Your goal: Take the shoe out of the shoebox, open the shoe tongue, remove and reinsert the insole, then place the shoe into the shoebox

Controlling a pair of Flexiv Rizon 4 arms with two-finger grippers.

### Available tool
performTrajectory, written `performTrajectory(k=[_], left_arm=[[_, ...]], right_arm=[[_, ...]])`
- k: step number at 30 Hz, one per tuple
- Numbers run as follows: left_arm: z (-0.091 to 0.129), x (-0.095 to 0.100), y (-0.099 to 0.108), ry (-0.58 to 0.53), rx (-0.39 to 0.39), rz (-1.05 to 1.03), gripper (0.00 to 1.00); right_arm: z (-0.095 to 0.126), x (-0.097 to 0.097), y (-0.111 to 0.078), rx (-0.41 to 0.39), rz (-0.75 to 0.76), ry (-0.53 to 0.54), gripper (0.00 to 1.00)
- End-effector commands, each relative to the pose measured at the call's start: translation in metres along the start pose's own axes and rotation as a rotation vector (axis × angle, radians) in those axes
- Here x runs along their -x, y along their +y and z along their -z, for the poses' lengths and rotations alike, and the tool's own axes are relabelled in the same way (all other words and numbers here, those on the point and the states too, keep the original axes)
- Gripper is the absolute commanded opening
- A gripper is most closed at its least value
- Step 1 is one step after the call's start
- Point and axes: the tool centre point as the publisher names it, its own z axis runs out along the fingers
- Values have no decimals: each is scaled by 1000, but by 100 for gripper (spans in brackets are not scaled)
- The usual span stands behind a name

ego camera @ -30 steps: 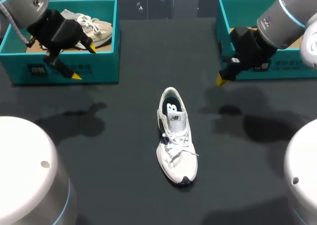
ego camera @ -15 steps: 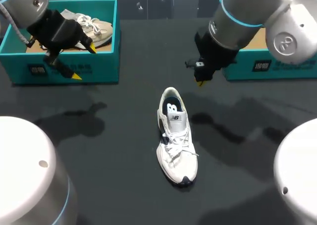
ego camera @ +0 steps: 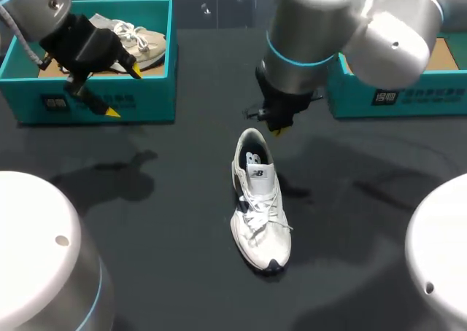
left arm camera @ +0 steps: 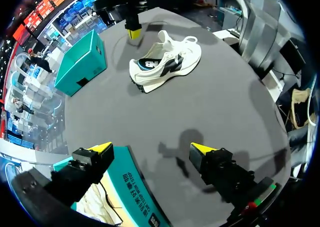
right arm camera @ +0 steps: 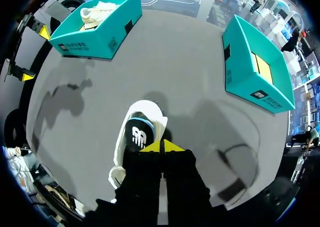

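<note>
One right gripper (ego camera: 276, 130) above shoe (ego camera: 259, 222)

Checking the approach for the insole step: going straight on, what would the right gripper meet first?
Probably the white lace-up sneaker, at its heel opening over the dark insole; the right gripper, tips together, points down there. Its height above is unclear.

I can read no text: the shoe (ego camera: 261, 232) carries a white logo mark on its insole (ego camera: 253, 158) and a dark one on its tongue (ego camera: 257, 174), and the far-left corner shoebox (ego camera: 146, 101) and far-right corner shoebox (ego camera: 423, 98) bear front-wall labels too small to read
</note>
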Motion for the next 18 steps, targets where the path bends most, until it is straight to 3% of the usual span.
performTrajectory(k=[1, 6, 10, 18], left_arm=[[0, -1, 0, -1, 3, -1, 100], [0, -1, 0, -1, 3, -1, 100], [0, -1, 0, -1, 3, -1, 100], [0, -1, 0, -1, 3, -1, 100]], right_arm=[[-3, -8, 5, -8, 0, -155, 0], [-3, -8, 5, -8, 0, -155, 0], [-22, -19, -4, -18, -65, -164, 0], [-35, -32, -9, -15, -165, -178, 0]])
